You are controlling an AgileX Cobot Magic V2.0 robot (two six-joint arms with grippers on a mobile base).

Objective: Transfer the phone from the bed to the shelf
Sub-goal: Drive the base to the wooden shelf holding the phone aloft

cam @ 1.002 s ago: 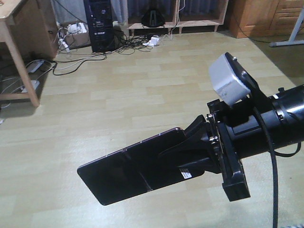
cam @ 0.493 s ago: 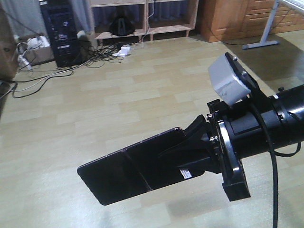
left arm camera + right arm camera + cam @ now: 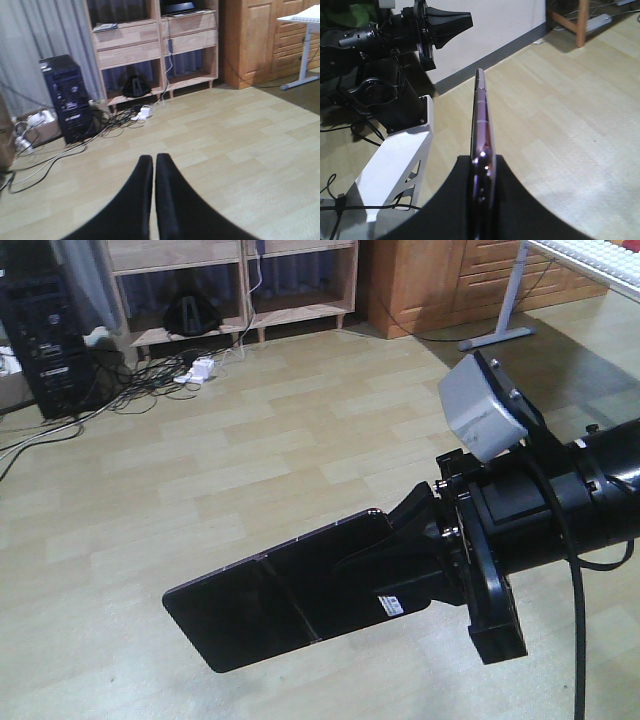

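The phone point(image 3: 265, 610), thin and glossy black, sticks out flat to the left from my right gripper point(image 3: 388, 540), which is shut on its near end above the bare floor. In the right wrist view the phone point(image 3: 481, 110) shows edge-on, pinched between the two black fingers of the right gripper point(image 3: 483, 161). My left gripper point(image 3: 153, 160) is shut with nothing in it; it also shows in the right wrist view as the left gripper point(image 3: 462, 19) at the top left. The light wooden shelf point(image 3: 250, 315) stands at the far wall, also seen as the shelf point(image 3: 155, 42). The bed is out of view.
A black computer tower point(image 3: 40, 340) and tangled cables point(image 3: 150, 390) sit left of the shelf. An orange-brown wooden cabinet point(image 3: 430, 280) stands to its right, then a grey desk leg point(image 3: 495, 335). The robot's white base frame point(image 3: 395, 165) is beside the right arm.
The whole room has slid left in the front view: the computer tower moved to the left edge, and the shelf and cabinet came further in. The phone stays held the same way.
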